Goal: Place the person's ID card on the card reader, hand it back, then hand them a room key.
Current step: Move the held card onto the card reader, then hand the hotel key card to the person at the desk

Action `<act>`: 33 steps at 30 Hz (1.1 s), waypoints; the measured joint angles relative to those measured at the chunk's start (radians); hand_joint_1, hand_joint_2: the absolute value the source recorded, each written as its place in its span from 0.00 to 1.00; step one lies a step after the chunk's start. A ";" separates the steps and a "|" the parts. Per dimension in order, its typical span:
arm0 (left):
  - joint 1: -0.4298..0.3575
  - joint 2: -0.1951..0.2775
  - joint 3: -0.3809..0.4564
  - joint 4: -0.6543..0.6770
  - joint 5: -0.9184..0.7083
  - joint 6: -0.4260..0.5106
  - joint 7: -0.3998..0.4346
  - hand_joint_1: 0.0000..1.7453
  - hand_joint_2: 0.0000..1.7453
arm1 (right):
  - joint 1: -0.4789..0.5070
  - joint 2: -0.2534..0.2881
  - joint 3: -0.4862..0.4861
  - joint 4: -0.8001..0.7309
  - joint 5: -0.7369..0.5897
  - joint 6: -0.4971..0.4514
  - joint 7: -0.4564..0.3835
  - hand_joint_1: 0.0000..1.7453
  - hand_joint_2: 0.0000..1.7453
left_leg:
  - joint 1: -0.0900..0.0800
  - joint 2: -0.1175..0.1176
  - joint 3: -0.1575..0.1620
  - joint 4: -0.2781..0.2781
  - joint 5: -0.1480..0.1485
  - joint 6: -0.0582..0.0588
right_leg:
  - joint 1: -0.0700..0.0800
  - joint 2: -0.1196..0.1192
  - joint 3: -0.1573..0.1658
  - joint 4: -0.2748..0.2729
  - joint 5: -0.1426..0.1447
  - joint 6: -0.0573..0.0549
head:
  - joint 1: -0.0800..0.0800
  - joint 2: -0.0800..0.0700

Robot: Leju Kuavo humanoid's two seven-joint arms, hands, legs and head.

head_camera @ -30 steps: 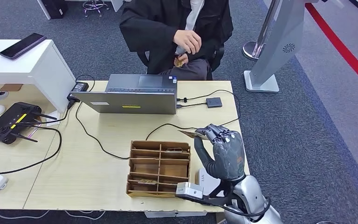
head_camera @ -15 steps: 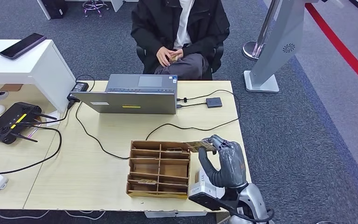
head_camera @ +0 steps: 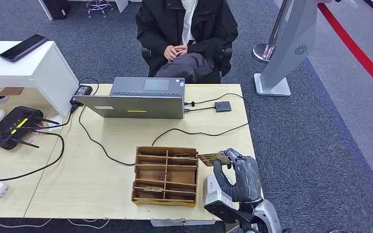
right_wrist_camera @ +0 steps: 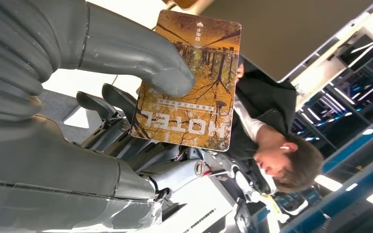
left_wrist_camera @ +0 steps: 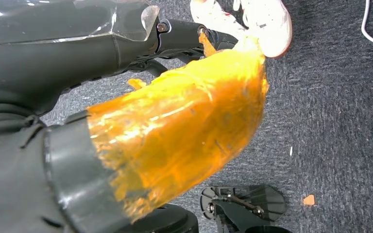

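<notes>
The right hand [head_camera: 237, 175] pinches a hotel key card [right_wrist_camera: 188, 80] just right of the cardboard organizer [head_camera: 165, 175], so the card-reader step seems under way: next, lower the card to the white device on the desk; the left hand's state is unclear.

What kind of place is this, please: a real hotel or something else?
Probably an office staged as a hotel front desk: the right hand holds a card printed HOTEL, a cardboard card organiser and laptop sit on the desk, and a person sits opposite.

Golden-brown room key [right_wrist_camera: 189, 80] (white lettering).
</notes>
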 joint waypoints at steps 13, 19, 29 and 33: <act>0.000 0.000 0.000 0.000 0.011 0.001 -0.001 0.00 0.00 | 0.032 0.009 -0.011 0.042 -0.046 0.002 0.013 1.00 1.00 | 0.000 0.000 0.000 0.000 0.000 0.000 | 0.000 0.000 0.000 0.000 0.000 0.000 | 0.000 0.000; 0.000 0.000 0.000 0.000 0.017 0.002 -0.002 0.00 0.00 | 0.042 0.009 -0.010 0.071 -0.067 0.002 0.028 1.00 1.00 | 0.000 0.000 0.000 0.000 0.000 0.000 | 0.000 0.000 0.000 0.000 0.000 0.000 | 0.000 0.000; 0.000 0.000 0.000 0.000 0.024 0.003 -0.003 0.00 0.00 | 0.050 0.009 -0.010 0.112 -0.093 0.007 0.061 1.00 1.00 | 0.000 0.000 0.000 0.000 0.000 0.000 | 0.000 0.000 0.000 0.000 0.000 0.000 | 0.000 0.000; 0.000 0.000 0.000 0.000 0.030 0.003 -0.003 0.00 0.00 | 0.052 0.009 -0.010 0.129 -0.103 0.017 0.077 1.00 1.00 | 0.000 0.000 0.000 0.000 0.000 0.000 | 0.000 0.000 0.000 0.000 0.000 0.000 | 0.000 0.000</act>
